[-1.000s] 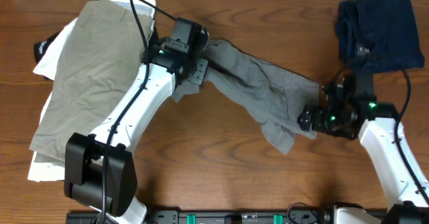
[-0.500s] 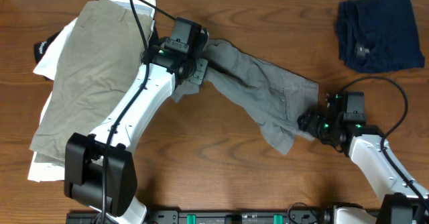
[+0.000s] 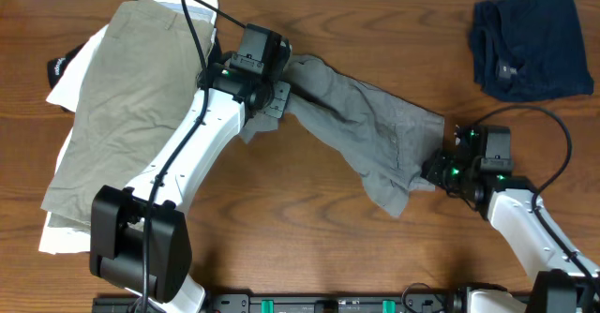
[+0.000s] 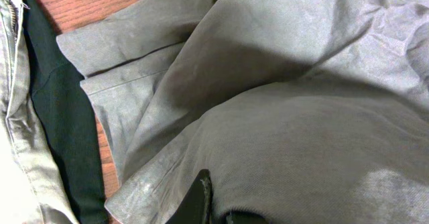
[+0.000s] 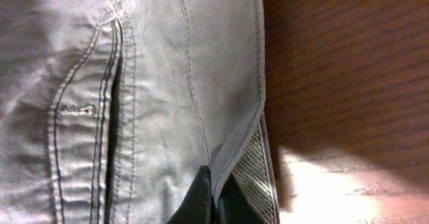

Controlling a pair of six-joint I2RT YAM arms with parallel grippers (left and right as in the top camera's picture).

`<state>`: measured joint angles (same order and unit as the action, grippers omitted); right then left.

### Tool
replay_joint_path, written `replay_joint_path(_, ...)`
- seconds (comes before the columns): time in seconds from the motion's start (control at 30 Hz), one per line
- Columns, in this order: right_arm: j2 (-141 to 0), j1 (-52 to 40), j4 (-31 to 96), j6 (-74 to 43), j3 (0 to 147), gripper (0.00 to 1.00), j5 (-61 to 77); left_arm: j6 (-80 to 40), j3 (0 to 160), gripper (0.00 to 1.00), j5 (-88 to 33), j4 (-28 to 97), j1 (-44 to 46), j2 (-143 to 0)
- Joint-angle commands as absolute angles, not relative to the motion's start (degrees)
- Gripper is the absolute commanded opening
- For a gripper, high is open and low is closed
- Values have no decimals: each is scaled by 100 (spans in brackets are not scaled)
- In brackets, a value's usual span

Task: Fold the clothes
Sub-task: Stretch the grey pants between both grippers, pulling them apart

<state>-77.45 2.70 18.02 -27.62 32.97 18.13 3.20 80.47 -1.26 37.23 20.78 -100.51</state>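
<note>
- Near right, the right hand is clamped shut on the edge of the grey shorts.
- The shorts lie only partly on the tabletop, their long axis running diagonally toward far left.
- There the left hand, closed, pinches the opposite end.

Grey shorts lie stretched diagonally at centre, khaki shorts atop white garments left, navy garment folded right.
</note>
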Motion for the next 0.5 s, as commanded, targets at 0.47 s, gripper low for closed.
replay_joint_path(0.47, -7404, 497, 5529, -392, 8051, 1, 1719, 548, 8158, 6, 711, 3594, 2032, -8565)
